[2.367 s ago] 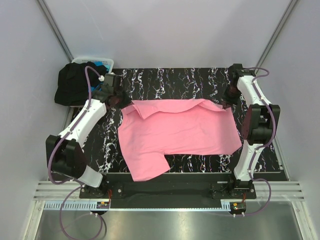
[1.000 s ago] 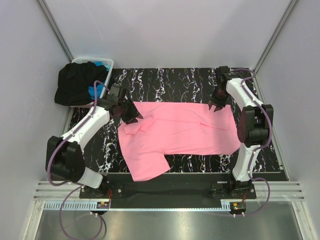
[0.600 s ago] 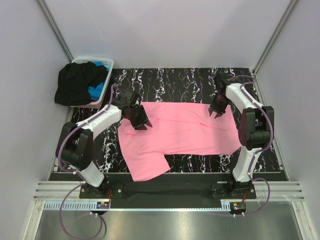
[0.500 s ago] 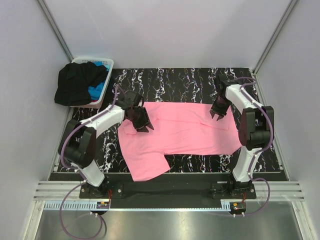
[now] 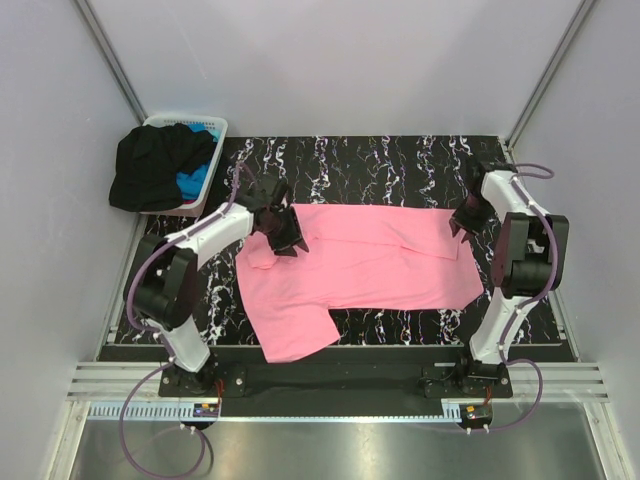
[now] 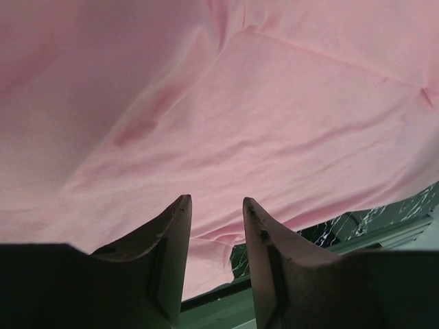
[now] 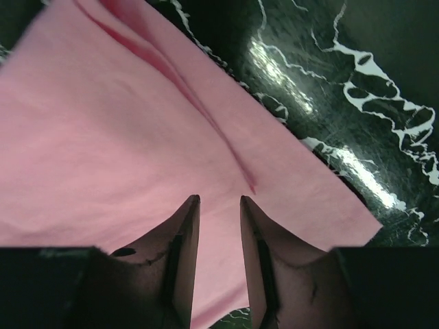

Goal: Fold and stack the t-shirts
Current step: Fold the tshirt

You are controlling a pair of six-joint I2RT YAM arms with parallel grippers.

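Both arms have shifted in the top view: the left gripper [image 5: 285, 235] now sits further in over the far-left corner of the pink t-shirt [image 5: 350, 265], and the right gripper [image 5: 462, 222] has drawn out to its far-right edge, while the shirt lies spread across the table [image 5: 350, 160]. From the left wrist, the jaws stand apart over the cloth with nothing between them, so closing here could pinch several layers and drag the fold askew. From the right wrist, the jaws likewise gape empty beside a raised crease, which a careless grab could bunch.
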